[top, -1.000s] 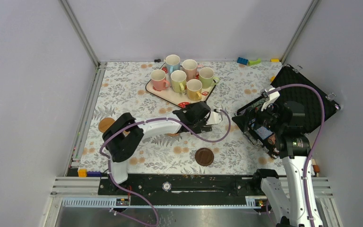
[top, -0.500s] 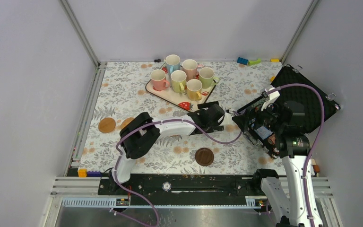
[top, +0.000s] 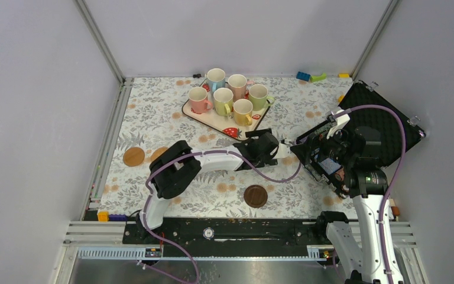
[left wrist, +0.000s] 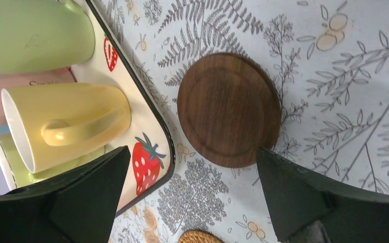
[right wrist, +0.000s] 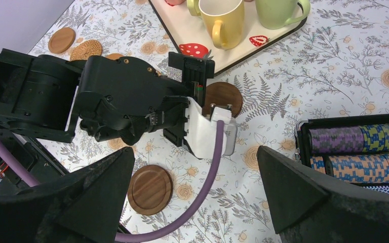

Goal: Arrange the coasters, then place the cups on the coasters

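One dark brown coaster lies flat on the counter, just beside the corner of the tray, at about 5 o'clock from it. The left claw hovers over it with its fingers wide apart. A second dark coaster lies at 6 o'clock on the counter, and a tan coaster at 9 o'clock. The six cups stand on the tray at 12 o'clock. The right claw, at 3 o'clock, has its fingers wide apart and holds nothing.

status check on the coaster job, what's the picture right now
Left gripper open, over a dark brown coaster. Right gripper open, empty. Six cups on the tray. Tray rim close beside that coaster.
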